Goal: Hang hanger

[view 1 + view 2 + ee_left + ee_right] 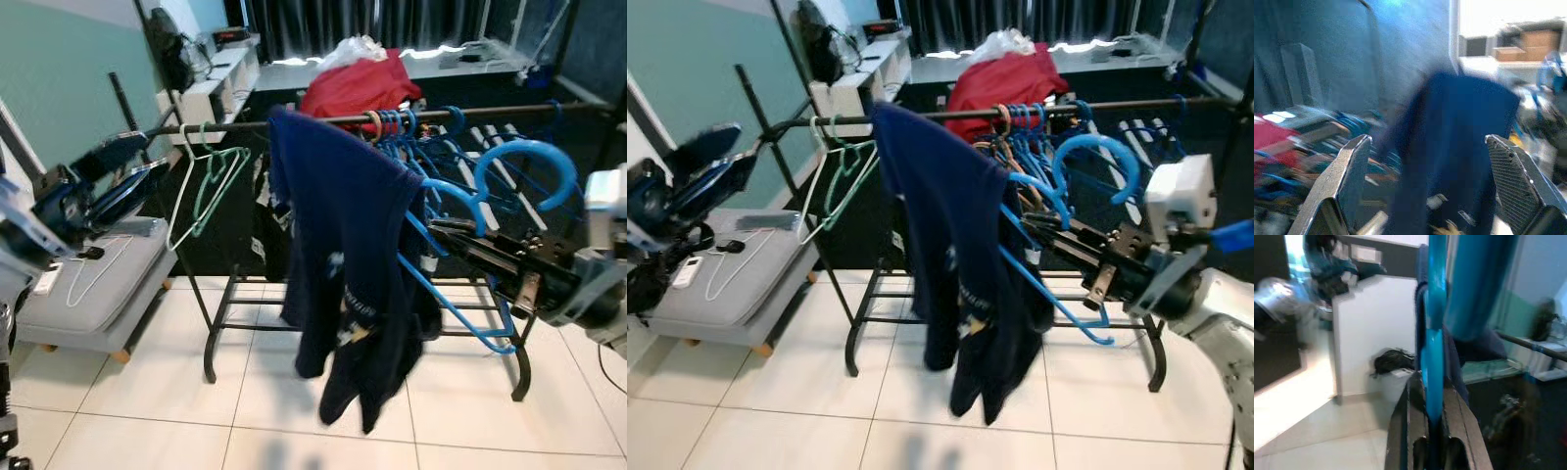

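Observation:
A blue plastic hanger [460, 313] carries a dark navy garment [343, 255] in front of the black clothes rack rail [323, 119]. My right gripper [441, 233] is shut on the blue hanger just below its hook [529, 162], which sits a little in front of and below the rail. In the right wrist view the blue hanger [1434, 323] runs straight between the closed fingers [1415, 416]. My left gripper [132, 166] stands open at the left, short of the rack's left end; its fingers [1342, 181] frame the navy garment [1459, 147].
Several blue hangers [402, 127] hang on the rail, and a red garment [358, 83] lies behind the rail. White and green wire hangers [201, 191] hang at its left end. A grey cushioned bench [93, 284] stands at the left. White tile floor [294, 411] lies below.

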You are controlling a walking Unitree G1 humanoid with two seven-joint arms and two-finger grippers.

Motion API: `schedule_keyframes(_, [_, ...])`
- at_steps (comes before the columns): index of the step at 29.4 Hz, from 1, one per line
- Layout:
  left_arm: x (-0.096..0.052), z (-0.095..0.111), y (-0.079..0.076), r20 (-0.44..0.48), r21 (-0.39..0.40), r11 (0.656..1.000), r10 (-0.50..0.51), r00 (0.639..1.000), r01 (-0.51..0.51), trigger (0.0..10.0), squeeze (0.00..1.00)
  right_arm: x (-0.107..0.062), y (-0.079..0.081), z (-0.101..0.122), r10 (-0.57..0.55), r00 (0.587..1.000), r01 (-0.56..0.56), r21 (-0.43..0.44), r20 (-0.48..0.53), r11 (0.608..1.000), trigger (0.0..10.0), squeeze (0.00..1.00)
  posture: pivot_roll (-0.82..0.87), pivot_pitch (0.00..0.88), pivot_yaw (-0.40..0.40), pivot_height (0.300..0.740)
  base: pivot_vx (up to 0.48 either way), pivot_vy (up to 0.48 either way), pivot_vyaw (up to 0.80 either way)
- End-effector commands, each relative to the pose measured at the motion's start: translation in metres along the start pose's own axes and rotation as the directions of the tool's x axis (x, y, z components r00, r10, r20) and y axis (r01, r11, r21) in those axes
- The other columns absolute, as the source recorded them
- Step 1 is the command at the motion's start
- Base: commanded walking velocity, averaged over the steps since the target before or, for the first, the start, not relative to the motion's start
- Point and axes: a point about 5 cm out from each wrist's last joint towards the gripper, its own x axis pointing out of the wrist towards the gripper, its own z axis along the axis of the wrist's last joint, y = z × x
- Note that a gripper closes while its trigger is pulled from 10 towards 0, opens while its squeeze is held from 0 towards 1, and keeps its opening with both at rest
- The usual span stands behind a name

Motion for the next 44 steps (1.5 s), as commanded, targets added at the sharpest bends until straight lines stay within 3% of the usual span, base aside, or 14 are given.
schedule_keyframes(1, [0.007, -0.015, -0.009, -0.033, -0.041, 0.997, -0.062, 0.998, 0.06, 10.0, 0.0, 0.003, 0.011, 0.018, 0.091, 0.993, -0.09, -0.024, 0.08, 0.996, 0.0, 0.0, -0.13, 0.0, 0.097, 0.74, 0.0, 0.0, 0.0])
schedule_keyframes(6, [0.017, -0.021, -0.014, -0.016, -0.06, 0.994, -0.095, 0.995, 0.093, 10.0, 0.0, 0.006, 0.016, 0.02, 0.125, 0.987, -0.124, -0.008, 0.106, 0.992, 0.0, 0.0, -0.13, 0.0, 0.098, 0.74, 0.0, 0.0, 0.0])
schedule_keyframes(11, [0.036, -0.028, -0.022, -0.012, -0.075, 0.987, -0.144, 0.989, 0.143, 10.0, 0.0, 0.008, 0.021, 0.019, 0.16, 0.98, -0.163, 0.017, 0.116, 0.986, 0.0, 0.0, -0.13, 0.0, 0.099, 0.74, 0.0, 0.0, 0.0])
schedule_keyframes(15, [0.04, -0.029, -0.024, -0.013, -0.076, 0.985, -0.156, 0.988, 0.155, 10.0, 0.0, 0.008, 0.021, 0.02, 0.165, 0.979, -0.169, 0.021, 0.121, 0.985, 0.0, 0.0, -0.13, 0.0, 0.099, 0.74, 0.0, 0.0, 0.0])
schedule_keyframes(19, [0.047, -0.029, -0.034, -0.01, -0.111, 0.965, -0.24, 0.971, 0.237, 10.0, 0.0, 0.009, 0.021, 0.021, 0.17, 0.978, -0.174, 0.026, 0.124, 0.984, 0.0, 0.0, -0.14, 0.0, 0.097, 0.74, 0.0, 0.0, 0.0])
schedule_keyframes(22, [0.048, -0.032, -0.051, -0.005, -0.179, 0.923, -0.348, 0.937, 0.342, 10.0, 0.0, 0.01, 0.022, 0.022, 0.173, 0.977, -0.178, 0.037, 0.125, 0.983, 0.0, 0.0, -0.13, 0.0, 0.095, 0.74, 0.0, 0.0, 0.0])
schedule_keyframes(24, [0.048, -0.032, -0.051, -0.005, -0.179, 0.923, -0.348, 0.937, 0.342, 10.0, 0.0, 0.01, 0.022, 0.022, 0.173, 0.977, -0.178, 0.037, 0.125, 0.983, 0.0, 0.0, -0.13, 0.0, 0.095, 0.74, 0.0, 0.0, 0.0])
schedule_keyframes(25, [0.048, -0.036, -0.059, -0.011, -0.207, 0.905, -0.382, 0.924, 0.372, 1.9, 0.0, 0.01, 0.022, 0.022, 0.172, 0.977, -0.178, 0.042, 0.126, 0.983, 0.0, 0.0, -0.13, 0.0, 0.096, 0.74, 0.0, 0.0, 0.0])
schedule_keyframes(26, [0.048, -0.036, -0.059, -0.011, -0.207, 0.905, -0.382, 0.924, 0.372, 1.9, 0.0, 0.01, 0.022, 0.022, 0.172, 0.977, -0.178, 0.042, 0.126, 0.983, 0.0, 0.0, -0.13, 0.0, 0.096, 0.74, 0.0, 0.0, 0.0])
schedule_keyframes(27, [0.047, -0.039, -0.065, -0.017, -0.23, 0.889, -0.411, 0.911, 0.397, 0.0, 0.0, 0.011, 0.022, 0.022, 0.168, 0.978, -0.175, 0.044, 0.126, 0.984, 0.0, 0.0, -0.13, 0.0, 0.094, 0.74, 0.0, 0.0, 0.0])
schedule_keyframes(31, [0.049, -0.041, -0.068, -0.013, -0.248, 0.878, -0.425, 0.905, 0.409, 0.0, 0.0, 0.011, 0.02, 0.023, 0.156, 0.979, -0.163, 0.043, 0.128, 0.986, 0.0, 0.0, -0.13, 0.0, 0.095, 0.74, 0.0, 0.0, 0.0])
schedule_keyframes(38, [0.053, -0.04, -0.064, -0.008, -0.234, 0.895, -0.393, 0.92, 0.38, 0.0, 0.0, 0.012, 0.02, 0.024, 0.148, 0.98, -0.155, 0.044, 0.132, 0.987, 0.0, 0.0, -0.13, 0.0, 0.096, 0.74, 0.0, 0.0, 0.0])
schedule_keyframes(41, [0.058, -0.033, -0.046, 0.014, -0.164, 0.951, -0.264, 0.964, 0.263, 0.0, 0.0, 0.011, 0.019, 0.022, 0.125, 0.985, -0.131, 0.05, 0.121, 0.99, 0.0, 0.0, -0.14, 0.0, 0.101, 0.74, 0.0, 0.0, 0.0])
schedule_keyframes(44, [0.06, -0.029, -0.037, 0.029, -0.123, 0.974, -0.19, 0.981, 0.192, 0.0, 0.0, 0.011, 0.017, 0.018, 0.098, 0.992, -0.103, 0.053, 0.084, 0.993, 0.0, 0.0, -0.14, 0.0, 0.1, 0.74, 0.0, 0.0, 0.0])
